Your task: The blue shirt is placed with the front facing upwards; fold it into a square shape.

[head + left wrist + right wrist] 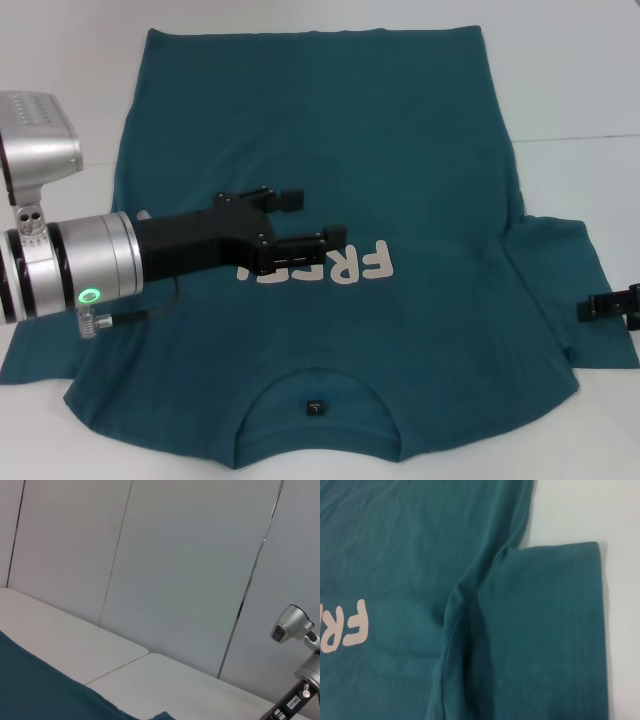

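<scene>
The blue shirt (420, 170) lies spread flat, front up, on the white table (580, 90), collar towards the robot and hem at the far side, both short sleeves out to the sides, so to my eye no fold has been made and the job is at its very start. The left gripper (322, 215) hangs over the chest, partly covering the pale "FREE!" print (360, 265), with its jaws spread wide and nothing between them. The right gripper (612, 305) only pokes in at the edge, just above the right sleeve (550, 630); whether its jaws are apart or closed, I cannot tell. I would judge the next move calls for each gripper to get down to a sleeve or shoulder edge and pinch the cloth there, so a side can be carried in over the body; the left one has some way to travel outward first. The tabletop is plain and pale with a seam across it, and behind it stand flat grey-white wall panels (190, 570)
</scene>
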Robot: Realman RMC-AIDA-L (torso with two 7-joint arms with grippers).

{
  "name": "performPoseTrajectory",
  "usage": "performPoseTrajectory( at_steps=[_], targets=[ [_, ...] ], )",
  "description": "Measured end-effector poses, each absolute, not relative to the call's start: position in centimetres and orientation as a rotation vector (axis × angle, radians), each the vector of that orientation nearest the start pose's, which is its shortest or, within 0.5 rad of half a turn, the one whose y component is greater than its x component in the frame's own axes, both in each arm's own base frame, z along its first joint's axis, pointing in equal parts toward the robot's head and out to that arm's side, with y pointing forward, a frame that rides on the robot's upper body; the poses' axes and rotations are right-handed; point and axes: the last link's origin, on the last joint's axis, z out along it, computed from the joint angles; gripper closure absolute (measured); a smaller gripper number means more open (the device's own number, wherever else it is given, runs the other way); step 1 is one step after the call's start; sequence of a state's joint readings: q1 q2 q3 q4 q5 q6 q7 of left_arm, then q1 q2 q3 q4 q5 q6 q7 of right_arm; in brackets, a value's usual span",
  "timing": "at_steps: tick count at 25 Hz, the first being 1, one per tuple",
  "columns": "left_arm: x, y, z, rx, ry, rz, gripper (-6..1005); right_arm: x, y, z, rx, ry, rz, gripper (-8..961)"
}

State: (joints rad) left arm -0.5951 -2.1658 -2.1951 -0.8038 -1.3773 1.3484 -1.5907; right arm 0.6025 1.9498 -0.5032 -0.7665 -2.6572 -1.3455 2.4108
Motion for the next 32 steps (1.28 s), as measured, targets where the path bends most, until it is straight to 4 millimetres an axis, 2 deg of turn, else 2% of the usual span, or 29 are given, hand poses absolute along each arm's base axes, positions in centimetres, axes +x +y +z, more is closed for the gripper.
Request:
performPoseTrajectory(
  at_steps=[25,32],
  targets=[
    [-17.71,37.07,-2.61,-2.67,-0.621,-0.853,124,35.28,35.82,8.25,-1.96,1.731,0.07,13],
    [-17.6,37.13,-2.56,-2.671,-0.614,-0.853,124,35.22,35.79,7.65,-1.969,1.748,0.079,13]
  ],
)
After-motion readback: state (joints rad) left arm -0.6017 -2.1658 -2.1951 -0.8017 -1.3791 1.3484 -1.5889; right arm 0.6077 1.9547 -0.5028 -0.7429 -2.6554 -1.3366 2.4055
